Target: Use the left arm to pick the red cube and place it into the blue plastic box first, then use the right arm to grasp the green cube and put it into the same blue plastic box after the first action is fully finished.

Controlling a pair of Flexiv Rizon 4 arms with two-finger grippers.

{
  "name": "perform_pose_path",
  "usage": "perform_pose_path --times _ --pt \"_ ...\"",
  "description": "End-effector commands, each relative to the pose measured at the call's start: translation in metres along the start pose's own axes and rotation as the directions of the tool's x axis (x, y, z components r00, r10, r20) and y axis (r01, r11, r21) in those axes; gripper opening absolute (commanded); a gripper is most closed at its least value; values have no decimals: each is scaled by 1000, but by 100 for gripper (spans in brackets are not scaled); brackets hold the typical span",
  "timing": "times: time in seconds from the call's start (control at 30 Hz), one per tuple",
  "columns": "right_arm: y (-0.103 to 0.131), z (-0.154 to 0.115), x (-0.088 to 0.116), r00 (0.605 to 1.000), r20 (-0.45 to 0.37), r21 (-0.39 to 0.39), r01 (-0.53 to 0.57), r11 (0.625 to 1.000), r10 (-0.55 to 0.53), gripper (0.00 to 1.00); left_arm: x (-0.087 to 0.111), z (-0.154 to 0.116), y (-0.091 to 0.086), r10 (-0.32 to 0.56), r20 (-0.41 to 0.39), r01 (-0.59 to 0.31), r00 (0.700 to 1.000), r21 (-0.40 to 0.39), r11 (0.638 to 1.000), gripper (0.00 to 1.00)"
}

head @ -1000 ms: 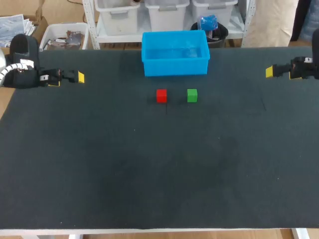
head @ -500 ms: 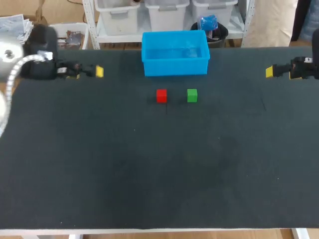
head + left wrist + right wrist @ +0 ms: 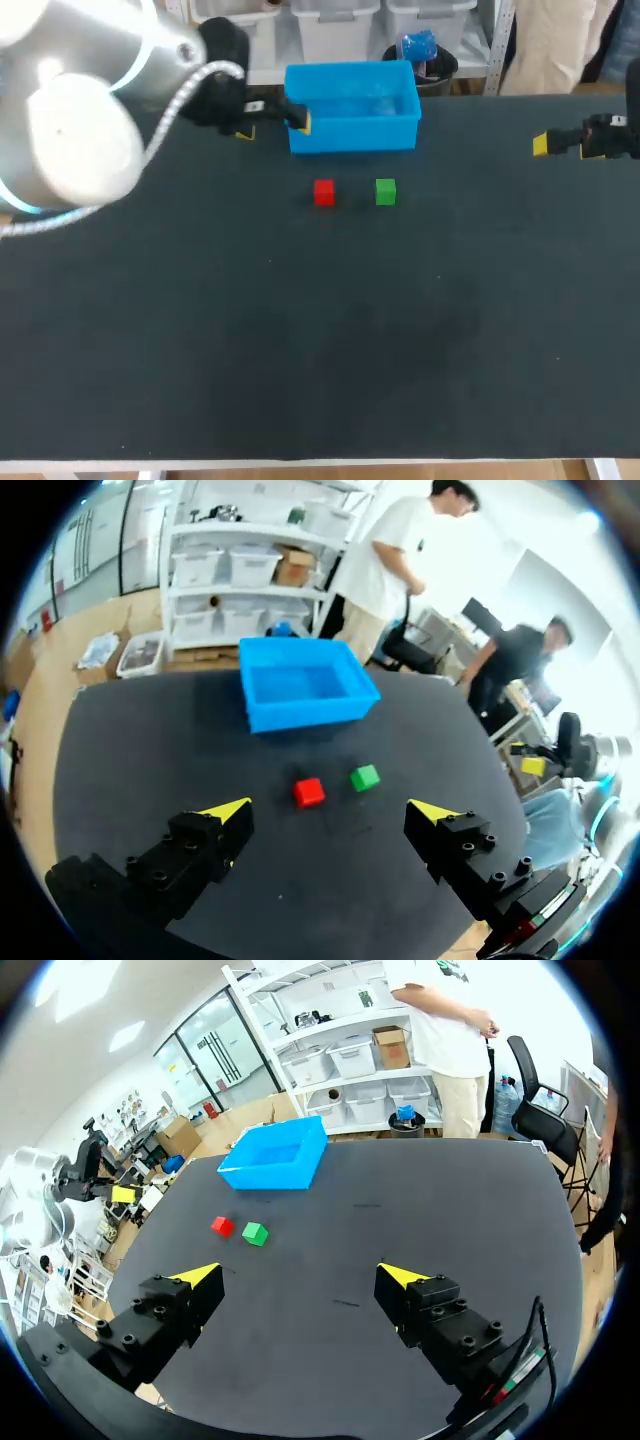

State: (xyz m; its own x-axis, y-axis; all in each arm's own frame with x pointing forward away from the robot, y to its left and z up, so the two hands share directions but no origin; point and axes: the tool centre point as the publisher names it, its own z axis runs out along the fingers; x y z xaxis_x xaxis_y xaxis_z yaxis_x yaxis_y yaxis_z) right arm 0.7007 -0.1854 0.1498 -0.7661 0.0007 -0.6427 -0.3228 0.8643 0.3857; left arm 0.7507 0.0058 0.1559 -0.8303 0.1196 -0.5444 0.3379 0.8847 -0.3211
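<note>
At six o'clock of the box (image 3: pixel 352 136), the red cube (image 3: pixel 324 192) is sitting at the green cube's (image 3: pixel 386 192) nine o'clock. Left hand (image 3: pixel 274 128) and right hand (image 3: pixel 299 1275) are hanging wide open, empty.

Bright even light, faint shadows, glare on the left arm (image 3: pixel 70 150)

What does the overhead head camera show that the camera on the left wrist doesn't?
Only the head view shows the left arm's bulky silver body and the left gripper from outside, appearing against the blue plastic box's left front corner. Only the left wrist view looks out between that gripper's two yellow-tipped fingers, spread apart with nothing between them. Both show the box, the small red cube and small green cube side by side on the black table.
</note>
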Motion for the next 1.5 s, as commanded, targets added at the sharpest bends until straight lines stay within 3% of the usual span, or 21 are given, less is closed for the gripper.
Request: perform_pose_path --times 0.03,1.5 --pt "0 0 0 1000 0 -2 1 1000 -1 100 -22 43 -3 -61 -186 -11 981 -362 932 100" --pt "0 0 0 1000 0 -2 1 1000 -1 100 -20 53 -3 -103 -214 16 971 -375 927 100"
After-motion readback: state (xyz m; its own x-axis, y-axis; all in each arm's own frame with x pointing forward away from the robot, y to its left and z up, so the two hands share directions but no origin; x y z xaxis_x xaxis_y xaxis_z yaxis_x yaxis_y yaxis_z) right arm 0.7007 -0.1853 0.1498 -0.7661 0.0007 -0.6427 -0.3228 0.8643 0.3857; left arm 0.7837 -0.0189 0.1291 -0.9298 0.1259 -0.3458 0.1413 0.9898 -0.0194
